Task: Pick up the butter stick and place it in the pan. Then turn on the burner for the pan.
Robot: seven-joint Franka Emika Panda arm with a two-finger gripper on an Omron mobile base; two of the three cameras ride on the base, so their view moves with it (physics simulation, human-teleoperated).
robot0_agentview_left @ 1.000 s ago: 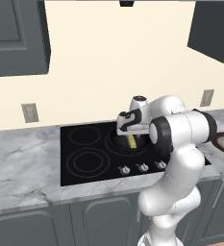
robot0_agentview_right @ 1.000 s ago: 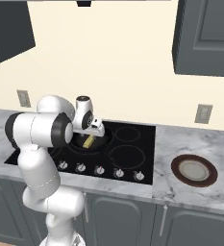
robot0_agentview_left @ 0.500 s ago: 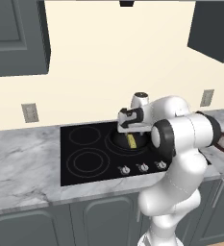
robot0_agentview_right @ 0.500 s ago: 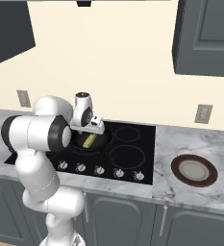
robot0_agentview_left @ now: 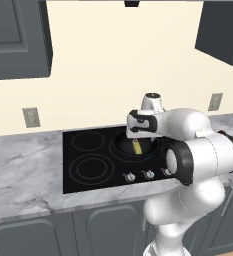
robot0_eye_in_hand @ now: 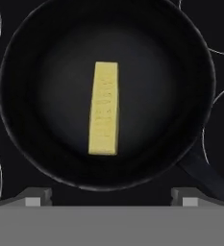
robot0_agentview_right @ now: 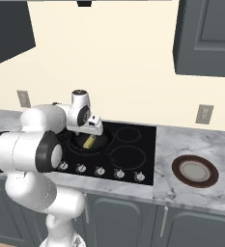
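Observation:
The pale-yellow butter stick (robot0_eye_in_hand: 105, 108) lies flat in the middle of the round black pan (robot0_eye_in_hand: 180, 96), free of any grip. Both base views show the butter stick (robot0_agentview_left: 136, 146) (robot0_agentview_right: 89, 141) inside the pan (robot0_agentview_left: 123, 145) (robot0_agentview_right: 98, 141) on the cooktop's rear zone. The pan covers its burner ring. My gripper (robot0_eye_in_hand: 111, 199) hangs straight above the pan, open, with nothing between its fingertips (robot0_eye_in_hand: 34, 197). The hand (robot0_agentview_left: 140, 127) (robot0_agentview_right: 91, 128) sits a short way above the pan's rim. The pan's handle (robot0_eye_in_hand: 205, 175) runs off to the lower right of the hand view.
The black glass cooktop (robot0_agentview_left: 88, 165) has a row of knobs (robot0_agentview_right: 100, 171) along its front edge. A brownish plate (robot0_agentview_right: 194, 171) rests on the marble counter to the right. Wall outlets (robot0_agentview_left: 31, 117) and dark cabinets sit above.
The butter stick stays put in the pan and the hand holds over it. The arm's elbow has sunk a little toward the front.

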